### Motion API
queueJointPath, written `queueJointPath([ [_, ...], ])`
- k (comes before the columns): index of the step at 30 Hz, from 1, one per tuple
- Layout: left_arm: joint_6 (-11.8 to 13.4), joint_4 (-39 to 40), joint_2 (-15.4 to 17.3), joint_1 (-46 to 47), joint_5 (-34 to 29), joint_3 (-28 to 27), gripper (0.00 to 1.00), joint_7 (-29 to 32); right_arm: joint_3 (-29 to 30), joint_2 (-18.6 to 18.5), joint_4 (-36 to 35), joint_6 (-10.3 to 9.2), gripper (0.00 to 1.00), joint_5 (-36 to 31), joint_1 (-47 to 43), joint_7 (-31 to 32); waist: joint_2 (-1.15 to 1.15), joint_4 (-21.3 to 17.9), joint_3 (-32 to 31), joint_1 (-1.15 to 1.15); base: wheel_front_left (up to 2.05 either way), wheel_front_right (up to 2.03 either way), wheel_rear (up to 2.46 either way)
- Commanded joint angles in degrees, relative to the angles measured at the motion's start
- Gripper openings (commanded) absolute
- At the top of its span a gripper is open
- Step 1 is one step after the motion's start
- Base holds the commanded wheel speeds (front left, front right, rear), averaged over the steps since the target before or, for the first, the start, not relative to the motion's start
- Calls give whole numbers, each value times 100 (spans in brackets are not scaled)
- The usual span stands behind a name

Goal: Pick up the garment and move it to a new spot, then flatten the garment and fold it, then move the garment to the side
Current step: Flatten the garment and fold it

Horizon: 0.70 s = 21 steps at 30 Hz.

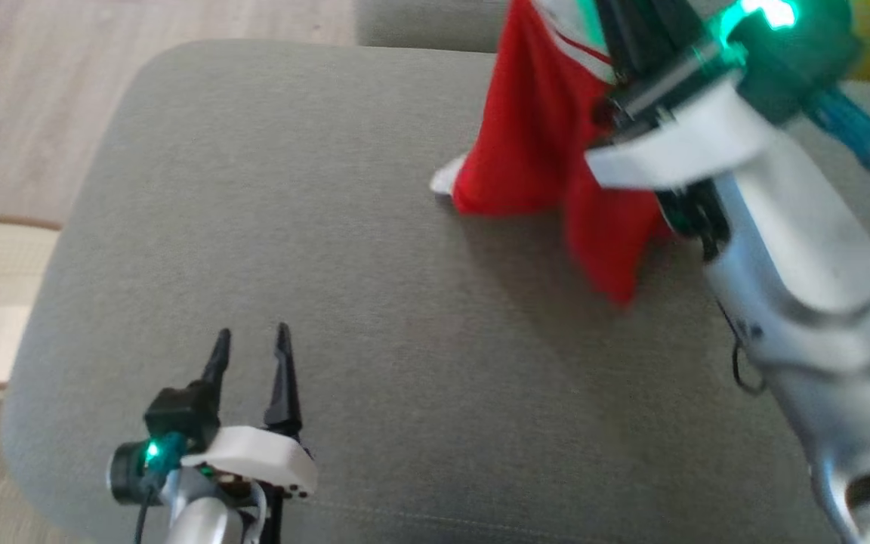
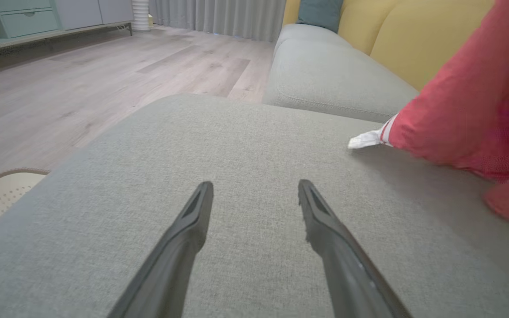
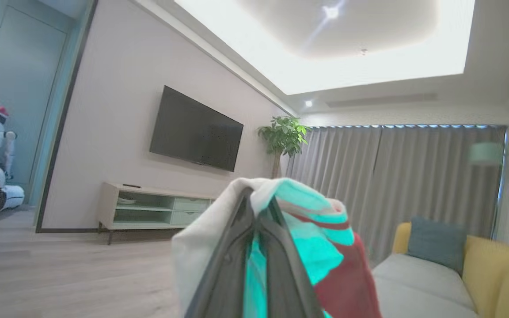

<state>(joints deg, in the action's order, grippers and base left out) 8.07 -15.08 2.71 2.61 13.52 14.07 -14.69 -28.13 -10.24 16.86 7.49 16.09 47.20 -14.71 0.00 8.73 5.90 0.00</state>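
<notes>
Head view: the left gripper [image 1: 253, 331] hangs over the near-left part of the grey cushion [image 1: 291, 189], fingers wide apart and holding nothing. The right gripper [image 1: 635, 38] sits high at upper right, clamped on the garment [image 1: 526, 136], whose red body drapes down onto the cushion.

Left wrist view: the white sleeve tip [image 2: 365, 139] rests on the cushion.

Right wrist view: the fingers [image 3: 232, 254] are pressed together with fabric pinched between them.

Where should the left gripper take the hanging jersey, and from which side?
The white sleeve tip at the jersey's lower left edge. It lies on the cushion, sticking out toward the left gripper, whose jaws are open. Probably come in low from the left; the rest hangs bunched from the shut right gripper.
</notes>
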Motion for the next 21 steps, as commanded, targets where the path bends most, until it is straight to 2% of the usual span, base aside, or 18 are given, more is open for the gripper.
queueJointPath([
  [1, 26, 139, 17, 142, 43, -111, 100, -31, -179, 142, -41, 0, 0, 10, 413, -29, 0, 312, -97, 0, 0, 0, 0],
  [5, 65, 111, 17, 97, 150, 115, 100, -31, -427, 405, 526, 0, 0, -29, 1303, -29, 0, 752, -119, 0, 0, 0, 0],
  [8, 101, 105, 17, 65, 204, 238, 100, -31, -144, 539, 980, 0, 0, -159, 1874, -29, 0, 970, -110, 0, 0, 0, 0],
  [11, 155, 117, 17, 28, 240, 276, 100, -31, 349, 608, 1436, 0, 0, -410, 2171, -29, 0, 1012, -105, 0, 0, 0, 0],
  [15, 196, 190, 17, 71, 260, 268, 100, -31, 875, 540, 1873, 0, 0, -765, 2094, -29, 0, 817, -16, 0, 0, 0, 0],
  [21, 179, 275, 17, 286, 167, 253, 100, -31, 1332, -16, 2274, 0, 0, -979, 1137, -29, 0, 210, 253, 0, 0, 0, 0],
])
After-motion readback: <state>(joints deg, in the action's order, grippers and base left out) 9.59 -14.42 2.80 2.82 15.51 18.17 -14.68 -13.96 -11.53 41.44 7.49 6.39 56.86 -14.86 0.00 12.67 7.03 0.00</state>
